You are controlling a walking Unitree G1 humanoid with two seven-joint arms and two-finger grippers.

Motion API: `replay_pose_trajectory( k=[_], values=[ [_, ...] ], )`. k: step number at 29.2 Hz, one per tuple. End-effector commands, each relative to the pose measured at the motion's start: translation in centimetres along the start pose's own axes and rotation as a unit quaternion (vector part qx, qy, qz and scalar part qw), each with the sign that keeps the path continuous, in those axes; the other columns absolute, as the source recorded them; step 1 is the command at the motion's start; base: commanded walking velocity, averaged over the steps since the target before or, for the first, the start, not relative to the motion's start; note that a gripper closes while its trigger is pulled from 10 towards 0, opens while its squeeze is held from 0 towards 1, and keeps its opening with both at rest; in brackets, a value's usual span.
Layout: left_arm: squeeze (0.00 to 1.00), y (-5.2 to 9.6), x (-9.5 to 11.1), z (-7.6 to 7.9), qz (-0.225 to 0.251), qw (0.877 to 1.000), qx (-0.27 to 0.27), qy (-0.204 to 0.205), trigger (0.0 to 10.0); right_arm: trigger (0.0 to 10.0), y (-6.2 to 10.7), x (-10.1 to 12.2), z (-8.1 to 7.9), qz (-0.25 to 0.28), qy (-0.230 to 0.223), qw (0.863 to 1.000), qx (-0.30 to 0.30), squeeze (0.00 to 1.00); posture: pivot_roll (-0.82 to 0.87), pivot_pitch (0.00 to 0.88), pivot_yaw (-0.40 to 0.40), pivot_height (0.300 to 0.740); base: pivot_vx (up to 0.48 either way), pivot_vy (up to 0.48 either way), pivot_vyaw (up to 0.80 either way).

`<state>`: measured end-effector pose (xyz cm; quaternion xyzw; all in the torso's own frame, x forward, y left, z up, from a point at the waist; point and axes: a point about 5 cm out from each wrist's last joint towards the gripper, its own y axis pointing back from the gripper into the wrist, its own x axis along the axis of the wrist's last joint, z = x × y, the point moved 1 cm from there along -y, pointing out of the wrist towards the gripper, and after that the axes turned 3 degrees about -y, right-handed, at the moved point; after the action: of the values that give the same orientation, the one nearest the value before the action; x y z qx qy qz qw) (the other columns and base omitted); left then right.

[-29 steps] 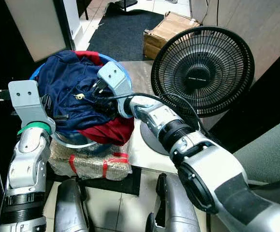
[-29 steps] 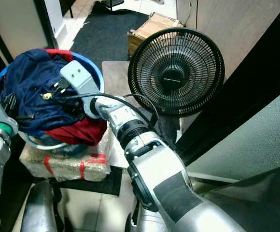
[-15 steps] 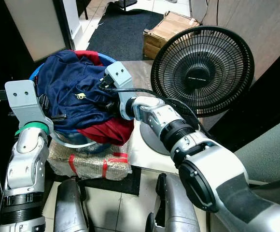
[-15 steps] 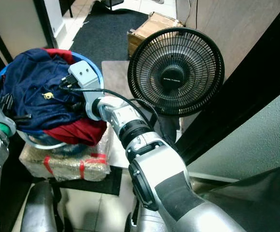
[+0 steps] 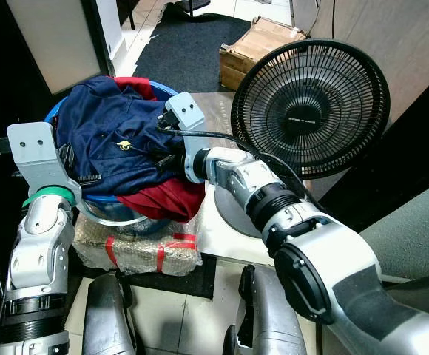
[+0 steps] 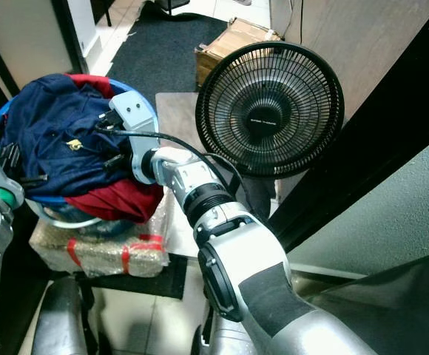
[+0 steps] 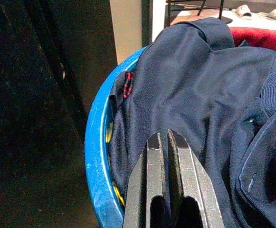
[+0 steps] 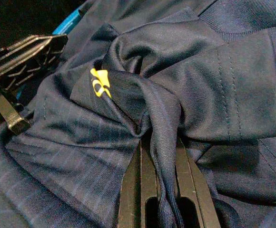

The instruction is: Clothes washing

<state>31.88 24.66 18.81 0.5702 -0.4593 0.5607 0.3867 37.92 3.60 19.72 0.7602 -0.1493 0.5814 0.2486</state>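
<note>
Landmark: blue basin point(image 5: 59, 111), heaped with clothes.

Nearest the robot, below the basin: a plastic-wrapped bundle point(image 5: 137, 248) with red tape bands props the basin up. Tiled floor point(image 5: 200, 310) in front of it.

At the basin's near left rim: left gripper point(image 7: 169, 178), fingers pressed together with nothing between them, tips lying on the navy cloth just inside the rim. In the head views the left wrist block stands right against that rim.

In the basin: navy shirt point(image 5: 111, 129) spread across the top of the pile, with a small yellow mark point(image 8: 100, 85) on a bunched fold. A red garment point(image 5: 163, 200) sits under it, spilling over the basin's near right rim; more red shows at the far edge.

At the basin's right side: right gripper point(image 8: 159, 190) reaches in from the right, pinching a twisted fold of the navy shirt between its two fingers. The cloth rises in a ridge from the pinch towards the yellow mark. Black cable loops off the right wrist.

Right of the basin: black fan point(image 5: 311, 107), upright, grille facing the robot, its round base on a low pale counter point(image 5: 218, 229).

Beyond the basin: dark mat point(image 5: 185, 52) on the floor, and a cardboard box point(image 5: 259, 48) beyond the fan.
</note>
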Motion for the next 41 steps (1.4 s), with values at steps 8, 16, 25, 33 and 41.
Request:
replay_pose_trajectory(
  k=[8,16,25,33,41],
  values=[
    [0.0,-0.1,-0.8,0.4,-0.021,1.0,-0.004,0.001,10.0,0.0,0.8,1.3,1.1,0.062,-0.019,0.998,-0.026,0.0,0.07,0.133,-0.053,0.48,0.0,0.0,0.0],
    [0.0,0.0,1.8,3.4,0.033,0.997,-0.063,-0.009,10.0,10.0,7.7,8.9,5.1,0.293,0.129,0.928,-0.191,0.0,0.08,0.096,-0.033,0.48,0.0,0.0,0.0],
    [0.0,0.7,4.1,6.3,0.072,0.99,-0.122,-0.001,10.0,10.0,16.8,13.3,4.6,0.455,0.255,0.806,-0.28,0.0,0.08,0.051,-0.004,0.48,0.0,0.0,0.0],
    [0.0,1.4,6.7,7.1,0.108,0.982,-0.158,0.01,10.0,10.0,21.2,13.2,2.7,0.515,0.285,0.738,-0.33,0.0,0.06,0.026,0.019,0.48,0.0,0.0,0.0],
    [0.0,2.9,9.7,8.6,0.146,0.966,-0.214,0.02,10.0,10.0,20.4,5.1,5.7,0.425,0.172,0.785,-0.416,0.0,0.05,0.001,0.042,0.48,0.0,0.0,0.0]
  ],
)
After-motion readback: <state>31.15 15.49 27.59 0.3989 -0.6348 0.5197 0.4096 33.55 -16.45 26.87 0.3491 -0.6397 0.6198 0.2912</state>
